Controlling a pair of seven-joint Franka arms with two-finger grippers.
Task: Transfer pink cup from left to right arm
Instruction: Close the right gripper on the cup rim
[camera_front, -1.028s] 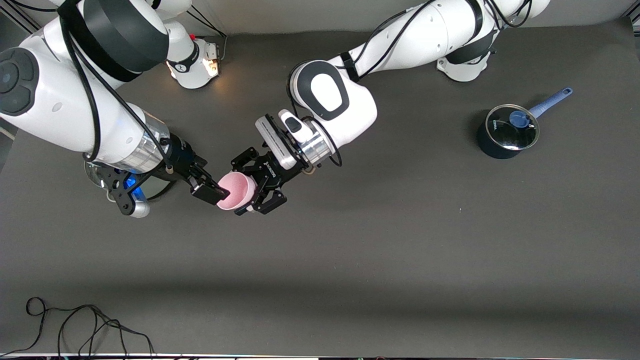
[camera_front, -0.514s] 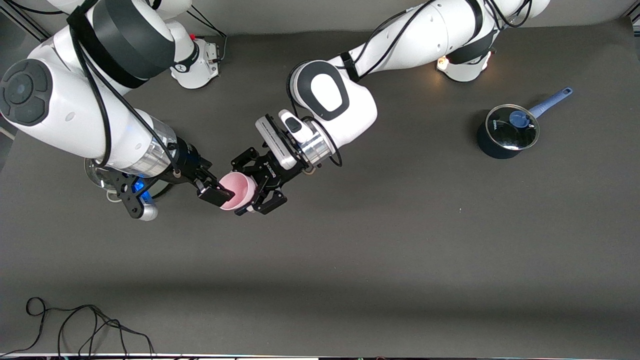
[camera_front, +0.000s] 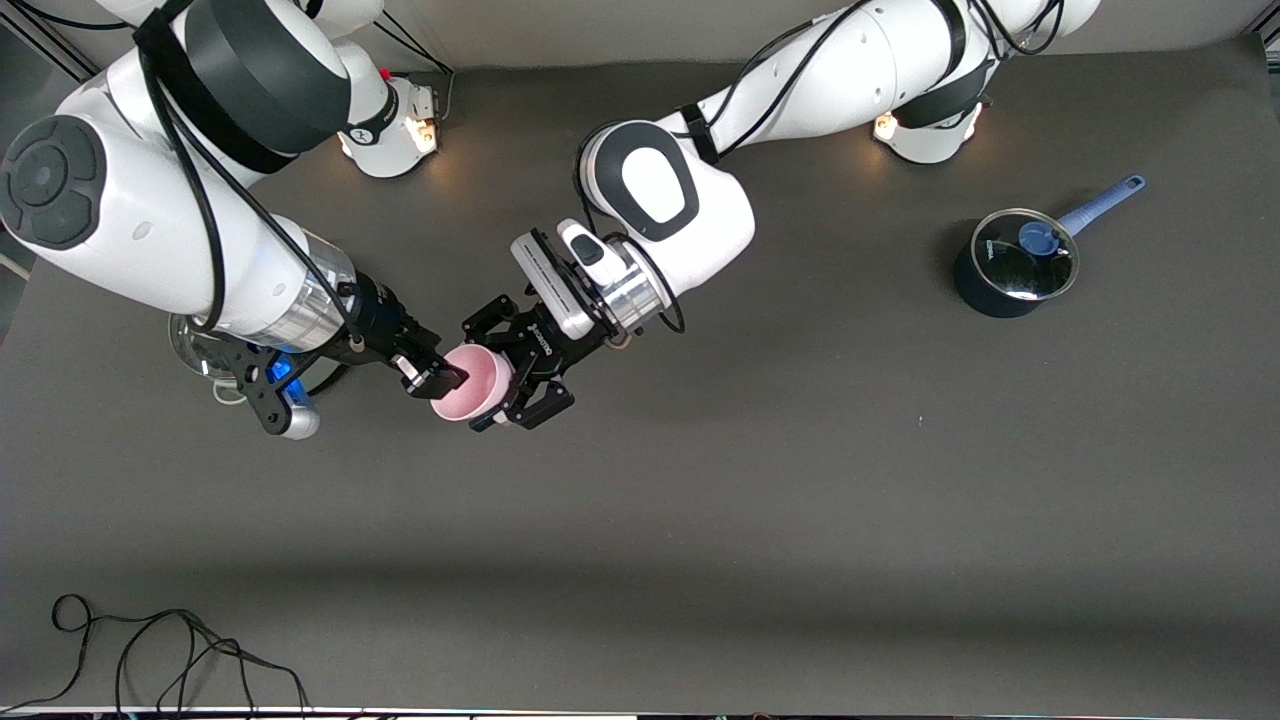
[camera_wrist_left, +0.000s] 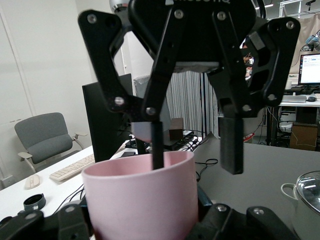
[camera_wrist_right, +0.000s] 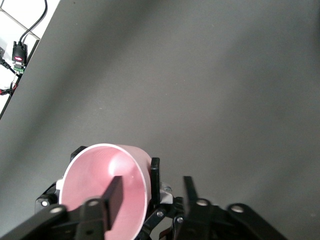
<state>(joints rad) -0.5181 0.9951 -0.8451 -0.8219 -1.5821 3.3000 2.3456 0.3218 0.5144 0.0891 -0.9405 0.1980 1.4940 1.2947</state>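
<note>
The pink cup (camera_front: 470, 395) is held in the air over the table's middle part, upright, its mouth up toward the right arm. My left gripper (camera_front: 490, 378) is shut on its body. My right gripper (camera_front: 440, 380) is open at the rim. In the left wrist view the cup (camera_wrist_left: 142, 190) sits in my left gripper (camera_wrist_left: 145, 225), and the right gripper (camera_wrist_left: 195, 150) has one finger inside the cup and one outside. In the right wrist view the cup (camera_wrist_right: 95, 175) shows its mouth, with my right gripper (camera_wrist_right: 150, 192) astride the wall.
A dark blue pot (camera_front: 1012, 265) with a glass lid and blue handle stands toward the left arm's end. A steel pot (camera_front: 185, 345) is partly hidden under the right arm. A black cable (camera_front: 150, 650) lies at the table's near edge.
My right gripper has moved in toward the cup, and one finger now reaches inside the rim. The left gripper and the cup have stayed still.
</note>
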